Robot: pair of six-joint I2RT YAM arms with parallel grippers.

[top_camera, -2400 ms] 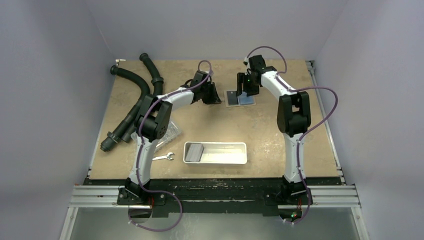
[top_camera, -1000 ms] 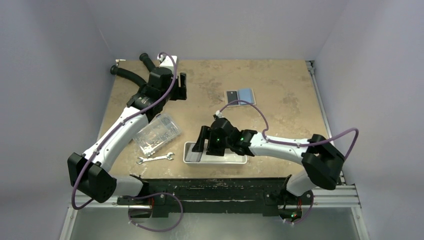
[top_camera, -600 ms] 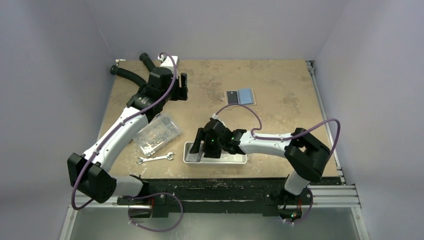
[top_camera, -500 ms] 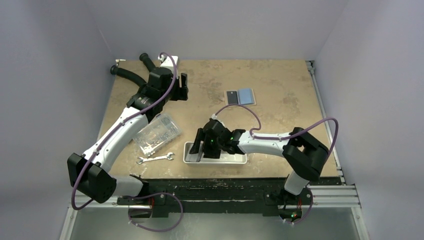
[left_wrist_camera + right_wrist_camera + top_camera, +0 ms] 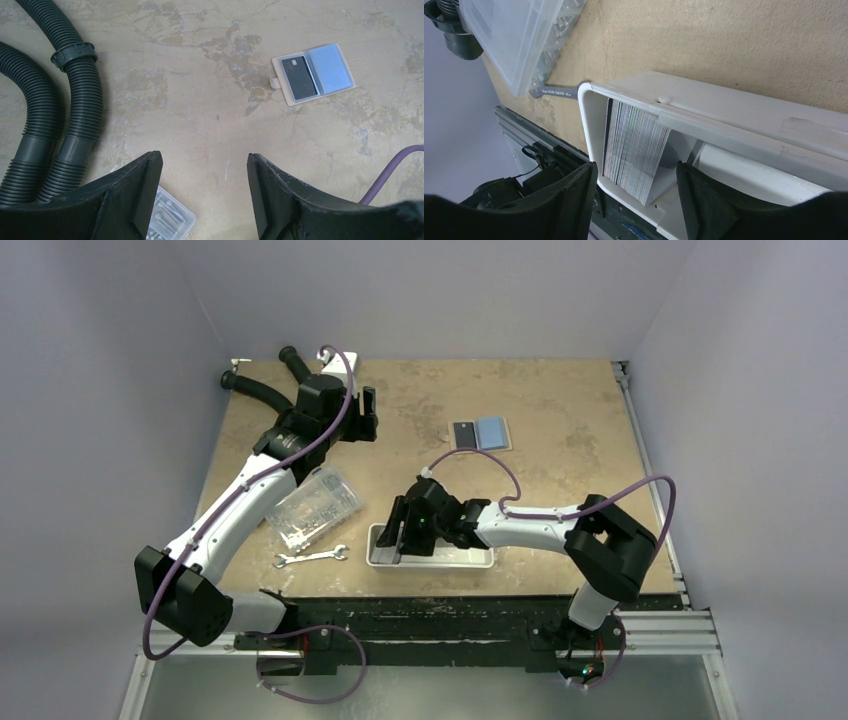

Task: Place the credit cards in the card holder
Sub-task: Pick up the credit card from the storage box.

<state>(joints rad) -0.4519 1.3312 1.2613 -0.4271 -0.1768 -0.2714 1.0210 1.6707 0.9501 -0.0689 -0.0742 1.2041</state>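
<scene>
White plastic tray is sitting at the near edge of the table, and I am holding my right gripper over its left end. Its fingers are standing apart on either side of the upright stack of credit cards, with a sliver of gap showing on each side. The card holder is lying open well apart, toward the far edge, with one dark card on its left panel. My left gripper is hovering with jaws apart near the far left corner, beside the corrugated hoses.
</scene>
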